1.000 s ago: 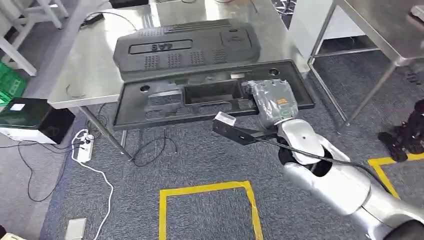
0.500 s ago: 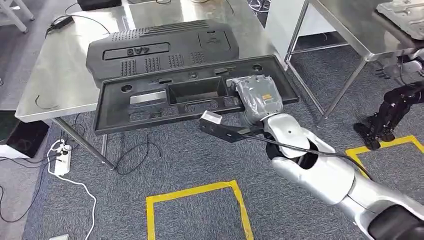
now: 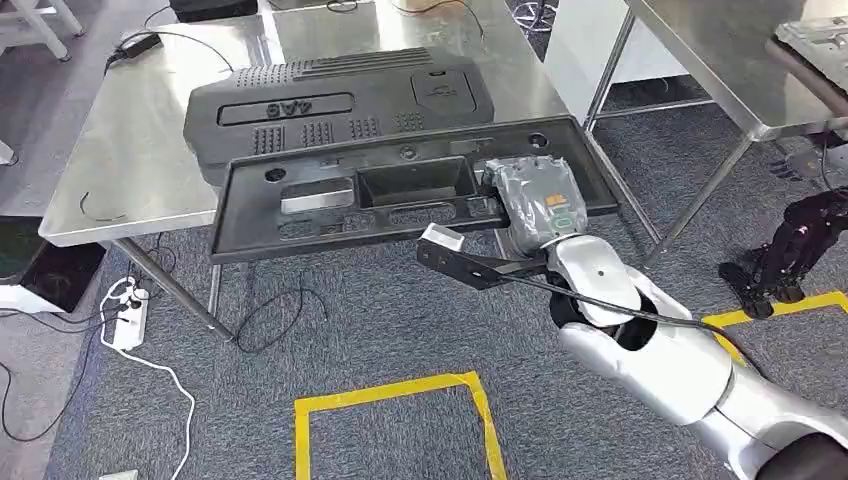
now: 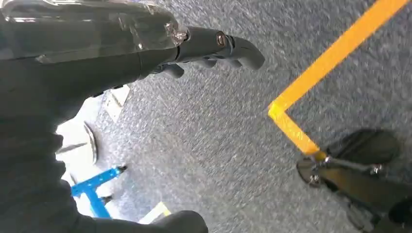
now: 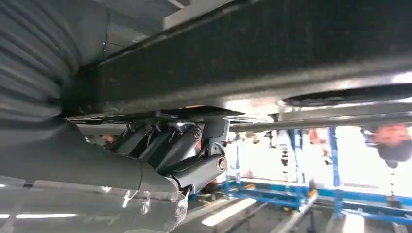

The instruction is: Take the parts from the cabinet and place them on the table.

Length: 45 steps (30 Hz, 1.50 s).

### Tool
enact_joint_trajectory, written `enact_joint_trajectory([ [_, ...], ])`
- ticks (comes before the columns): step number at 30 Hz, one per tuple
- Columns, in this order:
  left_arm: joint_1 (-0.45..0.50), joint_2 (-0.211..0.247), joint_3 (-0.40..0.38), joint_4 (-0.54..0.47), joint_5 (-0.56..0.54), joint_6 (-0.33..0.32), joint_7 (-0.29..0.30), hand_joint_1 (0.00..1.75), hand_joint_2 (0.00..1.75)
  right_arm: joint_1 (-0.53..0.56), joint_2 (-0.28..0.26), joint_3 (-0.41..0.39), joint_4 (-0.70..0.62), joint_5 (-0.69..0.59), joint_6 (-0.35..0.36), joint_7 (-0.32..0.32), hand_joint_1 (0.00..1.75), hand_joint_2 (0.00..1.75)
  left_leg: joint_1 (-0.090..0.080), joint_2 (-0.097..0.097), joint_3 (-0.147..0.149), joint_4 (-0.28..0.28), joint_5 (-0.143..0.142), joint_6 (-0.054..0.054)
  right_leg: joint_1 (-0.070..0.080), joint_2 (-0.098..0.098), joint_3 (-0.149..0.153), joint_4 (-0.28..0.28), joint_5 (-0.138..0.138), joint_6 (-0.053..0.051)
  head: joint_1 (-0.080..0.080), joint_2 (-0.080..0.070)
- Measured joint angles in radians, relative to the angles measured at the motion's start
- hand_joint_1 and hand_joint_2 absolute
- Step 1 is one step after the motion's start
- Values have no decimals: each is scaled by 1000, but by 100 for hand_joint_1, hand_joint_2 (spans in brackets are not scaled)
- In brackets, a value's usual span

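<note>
I am seeing the whole scene sitting further right and lower in the head view than half a second back, so the camera has swung. The steel desk [image 3: 130, 150] is carrying a big black cover [image 3: 340, 100] lying flat, with raised lettering and grille patches. In front of it the long black panel [image 3: 400, 190] is lying with its far edge on the desk and its near edge overhanging the grey carpet, a little further right against the cover than before. My right hand [image 3: 535, 200] is still gripping the panel's right end; in the right wrist view the dark fingers [image 5: 180, 145] are curling under the panel's edge. My left hand [image 4: 214, 46] is hanging over the carpet by a yellow tape line [image 4: 330, 73], holding nothing, fingers loosely bent. A second steel bench [image 3: 740, 60] is standing to the right.
</note>
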<state>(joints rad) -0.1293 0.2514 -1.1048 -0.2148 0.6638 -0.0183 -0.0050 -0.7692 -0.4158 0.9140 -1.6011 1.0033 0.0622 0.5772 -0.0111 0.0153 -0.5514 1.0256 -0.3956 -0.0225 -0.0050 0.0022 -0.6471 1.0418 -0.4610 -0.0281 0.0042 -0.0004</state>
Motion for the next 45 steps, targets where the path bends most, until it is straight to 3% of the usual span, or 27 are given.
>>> enact_joint_trajectory([
  [1, 2, 0, 0, 0, 0, 0, 0, 0, 175, 0, 0, 0, 0, 0, 0, 0, 175, 175, 4, -4, 2, 16, -11, -6, -4, 1, 11, -6, -1, -6, 2, 0],
  [2, 0, 0, 0, 0, 0, 0, 0, 0, 175, -2, 1, 0, 0, 1, 0, 0, 175, 175, 5, -8, -18, 60, -32, -14, -6, 1, 17, -7, -5, -12, -12, 0],
  [5, 0, 0, 0, 0, 0, 0, 0, 0, 175, -3, 2, 0, 0, 0, 0, 0, 175, 175, 20, -8, -150, 281, -108, -29, -6, 3, 27, -7, -16, -17, -27, 0],
  [6, 1, 0, 0, 0, 0, 0, 0, 0, 175, -3, 2, 0, 0, 0, 0, 0, 175, 175, 24, -8, -178, 310, -101, -31, -6, 6, 31, -7, -20, -16, -31, 0],
  [8, 4, 0, 0, 0, 0, 0, 1, 0, 175, -2, 2, 0, 0, 0, 0, 0, 175, 175, 31, -8, -163, 230, -16, -34, -9, 12, 43, -7, -29, -11, -41, 0],
  [10, 4, 0, 0, 0, 0, 0, 1, 0, 175, -2, 2, 0, 0, 1, 0, 0, 175, 175, 34, -9, -98, 57, 91, -32, -11, 13, 61, -7, -42, -3, -47, 0],
  [12, 5, 0, 0, 0, 0, 0, 1, 0, 175, -3, 2, 0, 0, 0, 0, 0, 175, 175, 23, -14, -81, 7, 71, -19, -9, 17, 62, -8, -49, 11, -53, 0],
  [14, 4, 0, 0, 0, 0, 0, 0, 0, 175, -2, 2, 0, 0, 0, 0, 0, 175, 175, 23, -11, -80, 5, 68, -4, -12, 15, 68, -5, -39, 28, -47, 0],
  [16, 5, 0, 0, 0, 0, 0, 0, 0, 175, -3, 2, 0, 0, 0, 0, 0, 175, 175, 27, -12, -60, -6, 66, 9, -13, 9, 69, 7, -50, 36, -38, 0],
  [17, 5, 0, 0, 0, 0, 0, 0, 0, 175, -5, 2, 0, 0, 0, 0, 0, 175, 175, 25, -12, -53, -8, 63, 15, -12, 7, 55, 44, -64, 38, -30, 0],
  [20, 1, 0, 0, 0, 2, 0, -1, 0, 175, -6, 3, 0, 0, 3, 1, -8, 175, 175, 17, -12, -46, -7, 55, 29, -10, 7, -66, 251, -149, 39, -7, 0],
  [21, 2, -1, 0, 0, 2, 0, -2, 0, 175, -5, 3, 1, 0, 8, 3, -10, 175, 175, 15, -12, -41, -7, 50, 30, -9, 7, -96, 289, -154, 38, -1, 0],
  [22, 3, -1, 0, 0, 4, 0, -2, 0, 175, -5, 3, 2, 0, 13, 8, -11, 175, 175, 13, -12, -34, -7, 44, 30, -8, 7, -106, 282, -134, 33, 3, 0],
  [23, 3, -1, 0, 0, 6, 0, -2, 0, 175, -5, 3, 3, 1, 18, 11, -11, 175, 175, 11, -12, -25, -6, 37, 30, -7, 7, -92, 227, -87, 28, 7, 0],
  [25, 2, -1, 0, 0, 7, 1, -3, 0, 175, -6, 3, 3, 1, 21, 14, -11, 175, 175, 9, -12, -5, -6, 22, 27, -1, 5, -30, 56, 27, 15, 16, 0],
  [26, 2, -2, 0, 0, 7, 1, -4, 0, 175, -6, 3, 3, 1, 21, 15, -11, 175, 175, 11, -12, -3, -8, 15, 24, 4, -1, -13, 20, 35, 8, 17, 0],
  [27, -1, -4, 0, 0, 7, 1, -5, 0, 175, -12, 4, 4, 1, 21, 16, -11, 175, 175, 10, -11, -4, -5, 14, 19, 13, -5, -17, -13, 6, 8, 11, 0],
  [28, -3, -4, 0, 0, 8, 2, -5, 0, 175, -13, 4, 4, 1, 22, 17, -12, 175, 175, 12, -11, -8, -7, 12, 11, 14, -2, -14, -5, 18, -1, 17, 0],
  [32, -4, -5, 0, -1, 8, 1, -5, 0, 175, -14, 5, 3, 1, 23, 14, -11, 175, 175, 11, -11, 4, 35, -8, -9, 3, 2, 24, -31, 9, -20, 17, 0],
  [33, -7, -5, 0, -1, 8, 1, -6, 0, 175, -16, 7, 3, 1, 24, 13, -11, 175, 175, 14, -12, -27, 92, -26, -17, 2, 1, 31, -30, 4, -26, 4, 0],
  [36, -8, -5, 0, 0, 8, 2, -6, 0, 175, -14, 16, 4, 2, 24, 10, -15, 175, 175, 28, -11, -157, 279, -91, -36, 1, 4, 47, -29, -15, -25, -11, 0],
  [37, -7, -5, 0, -1, 8, 1, -6, 0, 175, -13, 17, 4, 3, 25, 10, -15, 175, 175, 31, -11, -174, 282, -82, -38, -1, 6, 55, -28, -22, -23, -14, 0],
  [38, -5, -5, 0, 0, 7, 1, -6, 0, 175, -12, 17, 4, 5, 27, 10, -15, 175, 175, 34, -11, -171, 247, -50, -38, -2, 7, 66, -27, -31, -21, -19, 0],
  [40, -5, -4, 0, -1, 7, 1, -5, 0, 175, -12, 19, 4, 6, 30, 8, -15, 175, 175, 37, -11, -122, 85, 75, -40, -7, 8, 92, -25, -52, -13, -22, 0],
  [41, -4, -4, 0, 0, 7, 1, -5, 0, 175, -13, 21, 4, 6, 32, 8, -16, 175, 175, 38, -12, -108, 15, 120, -39, -7, 8, 100, -25, -62, -7, -26, 0],
  [42, -5, -4, 0, -1, 7, 1, -5, 0, 175, -13, 24, 4, 7, 33, 7, -18, 175, 175, 30, -9, -112, 7, 83, -34, -6, 9, 106, -22, -65, -1, -29, 0],
  [45, -8, -4, 0, 0, 6, 0, -5, 0, 175, -15, 27, 4, 10, 34, 5, -23, 175, 175, 25, -8, -98, 6, 85, 0, -5, 8, 115, -23, -71, 18, -24, 0],
])
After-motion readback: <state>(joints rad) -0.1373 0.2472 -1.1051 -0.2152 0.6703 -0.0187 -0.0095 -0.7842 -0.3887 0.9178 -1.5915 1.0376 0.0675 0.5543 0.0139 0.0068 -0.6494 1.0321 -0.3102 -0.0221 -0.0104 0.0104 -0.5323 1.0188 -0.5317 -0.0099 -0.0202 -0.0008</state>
